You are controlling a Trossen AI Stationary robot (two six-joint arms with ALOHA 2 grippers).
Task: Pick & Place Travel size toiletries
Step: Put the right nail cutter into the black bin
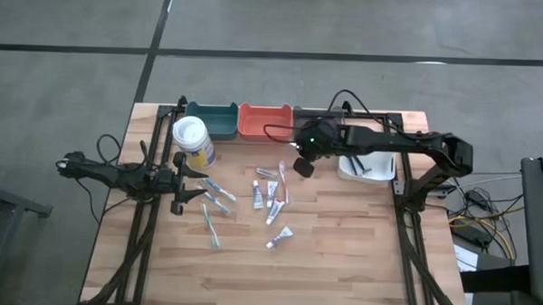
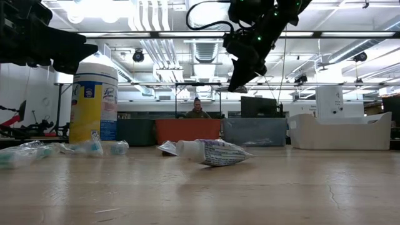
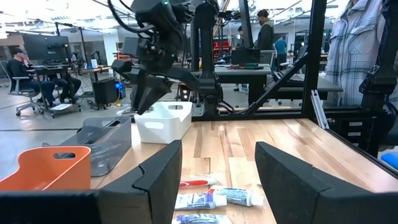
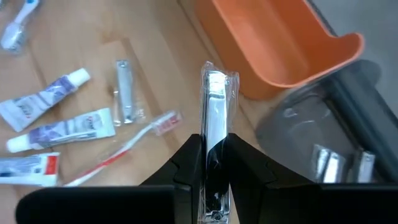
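The right hand [image 4: 214,171] is pinching a wrapped nail clipper [image 4: 215,118], its fingers nearly closed on the lower end. The clipper is a slim silver metal piece sealed in clear crinkled film, standing lengthwise out from between the fingers. The hand is hanging in the air above the desk [image 1: 340,254], near the back row of bins, with its fingers pointing down and tilted toward the desk's middle; the right arm is reaching in from the right edge, bent at the elbow.

Beneath the clipper, the orange bin [image 4: 273,43] is sitting beside the grey bin [image 4: 323,124], where two more wrapped clippers [image 4: 339,165] are lying. On the bare wood nearby, another wrapped nail clipper [image 4: 124,90] is lying next to a red-and-white toothbrush [image 4: 124,149] and three small white toothpaste tubes [image 4: 65,130] with purple and blue print.

Farther out, another tube and blue and teal toothbrushes [image 1: 213,225] are lying scattered across the middle of the desk. The white bin [image 1: 366,168] is sitting at the right, the teal bin [image 1: 211,120] at the left of the row.

The left hand [image 1: 196,182] is waiting with fingers wide apart and holding nothing, at the left side just beside a wipes canister [image 1: 192,139].
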